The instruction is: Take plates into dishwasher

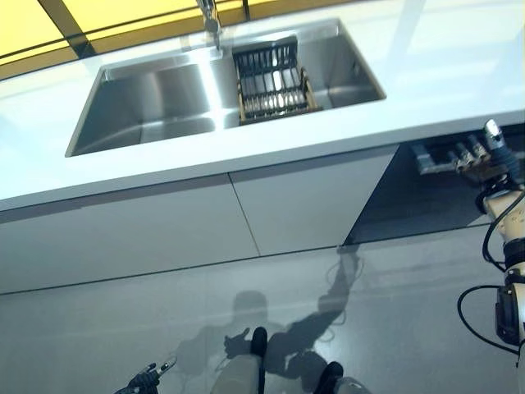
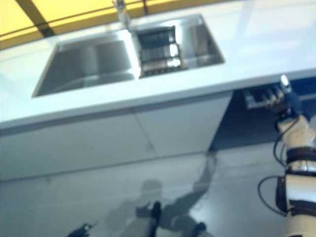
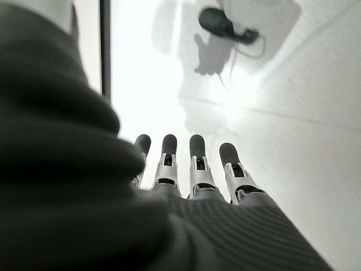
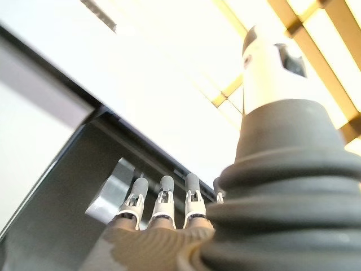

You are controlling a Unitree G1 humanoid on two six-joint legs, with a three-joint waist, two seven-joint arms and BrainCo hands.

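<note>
In the stainless steel sink [image 1: 164,107], a dark rack of plates [image 1: 273,82] stands. The right hand [image 1: 480,156], fingers straight, touches the dark dishwasher's metal handle [image 1: 431,158] (under the white bench [image 1: 443,74]); the left hand [image 1: 148,379] hangs relaxed, well below the sink.

White countertop [image 1: 459,74], steel-grey sink [image 1: 156,103], dark slatted rack [image 1: 271,78], dark dishwasher front [image 1: 410,201].

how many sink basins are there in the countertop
1: a single basin holding a dish rack beside the faucet.
</note>
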